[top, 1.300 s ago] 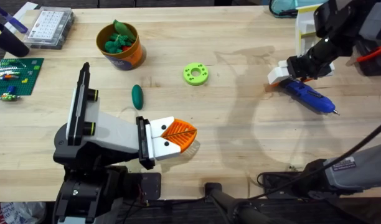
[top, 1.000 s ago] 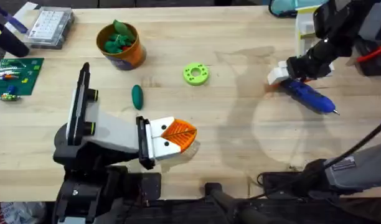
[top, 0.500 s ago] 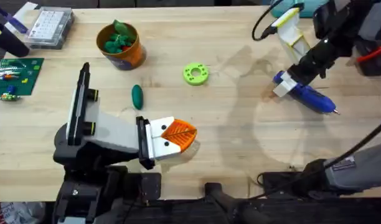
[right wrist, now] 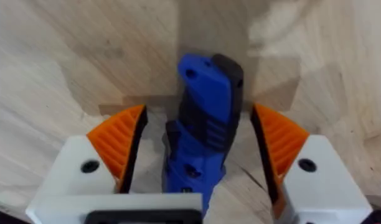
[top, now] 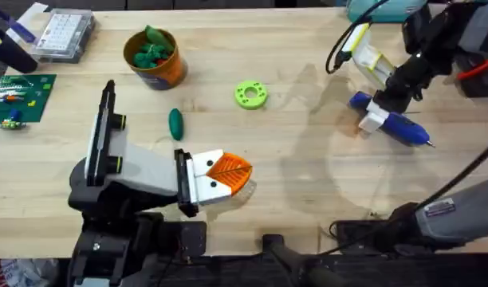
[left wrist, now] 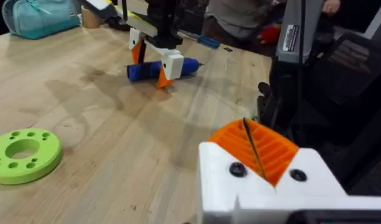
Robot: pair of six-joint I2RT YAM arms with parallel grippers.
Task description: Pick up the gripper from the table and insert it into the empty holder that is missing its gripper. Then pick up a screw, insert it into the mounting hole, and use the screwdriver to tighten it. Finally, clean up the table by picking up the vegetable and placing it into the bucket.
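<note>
The bench (top: 308,183) holds the left arm's white holder (top: 202,185) at 7 o'clock, orange gripper (top: 230,171) seated (fingers' state unclear); right fingers (right wrist: 119,140) spread open astride the blue screwdriver (top: 395,126) at 2 o'clock

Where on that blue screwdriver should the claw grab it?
Around the thick blue body, from straight above. The screwdriver lies flat on the table, and the right gripper already straddles it, one orange pad on each long side, jaws open.
</note>
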